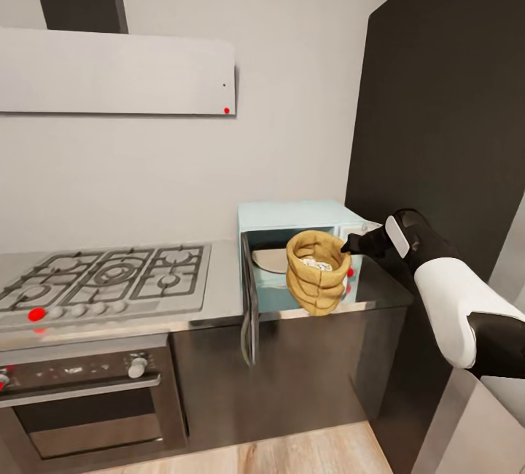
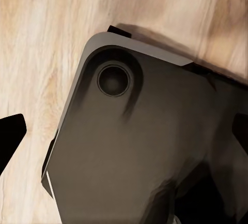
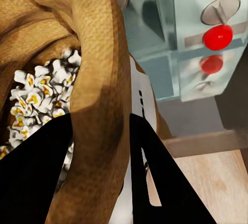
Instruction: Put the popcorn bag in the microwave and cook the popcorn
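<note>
Right wrist view: right gripper (image 3: 98,177) pinches the bag (image 3: 77,79) by its rim just outside the open microwave (image 1: 292,219); thin grip may slip, spilling popcorn (image 3: 44,87); left gripper state unknown.

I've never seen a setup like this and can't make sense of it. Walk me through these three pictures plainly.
This is a simulated two-armed robot in a kitchen. The wide picture is from a camera on its head: the hob, the mint microwave with its door open, and the robot's right arm reaching in from the right. Its right pincer grips the rim of the popcorn bag, held in front of the microwave opening. The right wrist camera shows that up close: fingers straddling the rim, white popcorn inside. The left wrist camera looks down at wooden floor and a dark part of the robot.
</note>
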